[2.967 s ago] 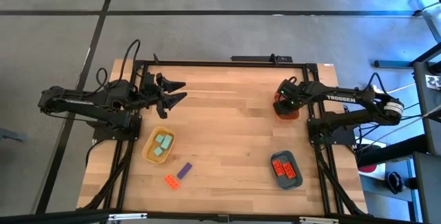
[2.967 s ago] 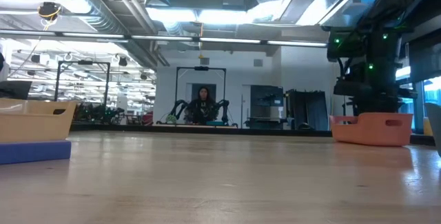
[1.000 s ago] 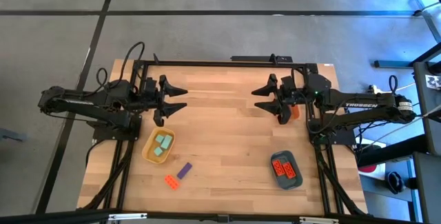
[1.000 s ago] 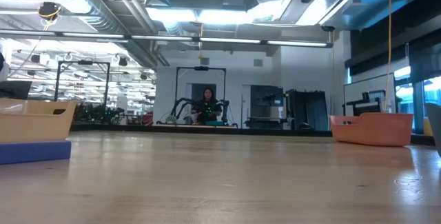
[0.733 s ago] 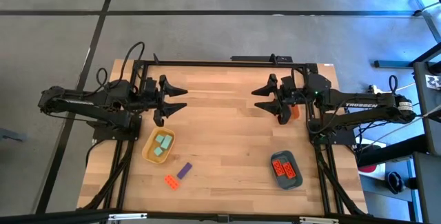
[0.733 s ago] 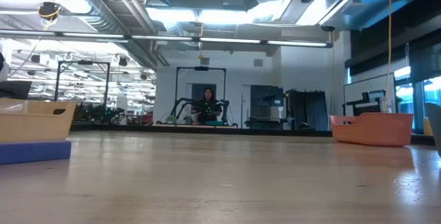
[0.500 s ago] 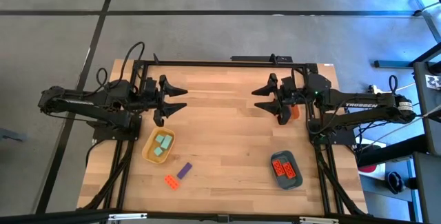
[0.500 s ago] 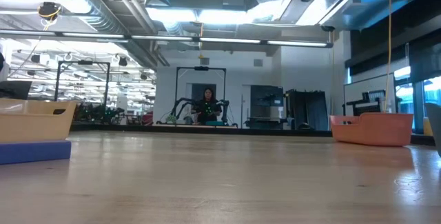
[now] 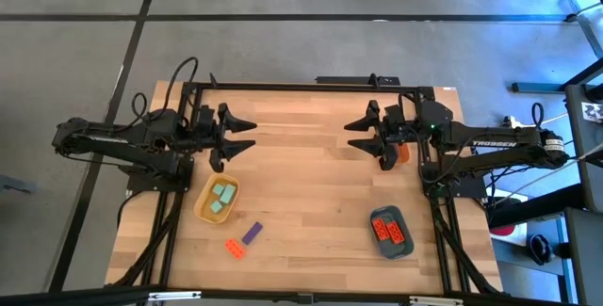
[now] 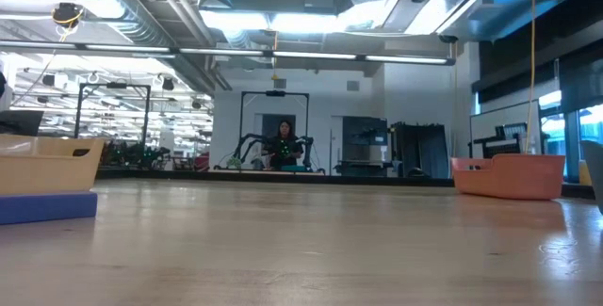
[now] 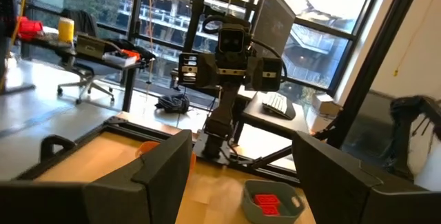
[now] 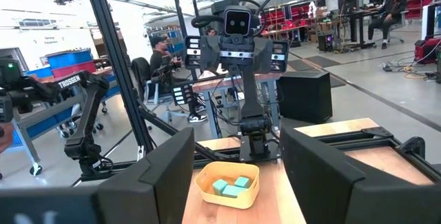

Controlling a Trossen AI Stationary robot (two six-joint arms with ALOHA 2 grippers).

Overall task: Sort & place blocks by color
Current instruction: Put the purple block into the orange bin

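In the high view a purple block [image 9: 252,233] and a red-orange block [image 9: 233,248] lie flat on the table near its near-left corner. Pale teal blocks [image 9: 222,199] lie in the yellow tray [image 9: 203,210]. Red-orange blocks [image 9: 390,232] lie in the dark teal tray [image 9: 402,249]. My left gripper [image 9: 251,134] hovers open at the table's far left, pointing right. My right gripper [image 9: 349,136] hovers open at the far right, pointing left. Both are far from the loose blocks. The low view shows the purple block [image 10: 47,206] in front of the yellow tray [image 10: 47,165].
An orange tray [image 9: 403,153] sits at the far right, mostly under my right arm, and shows in the low view [image 10: 509,176]. The right wrist view looks onto the yellow tray [image 12: 207,182], the left wrist view onto the dark teal tray [image 11: 248,200]. Bare wood lies between the arms.
Nothing has moved in the last second. Before that, my right gripper rose from over the orange tray and turned toward the table's left, open.
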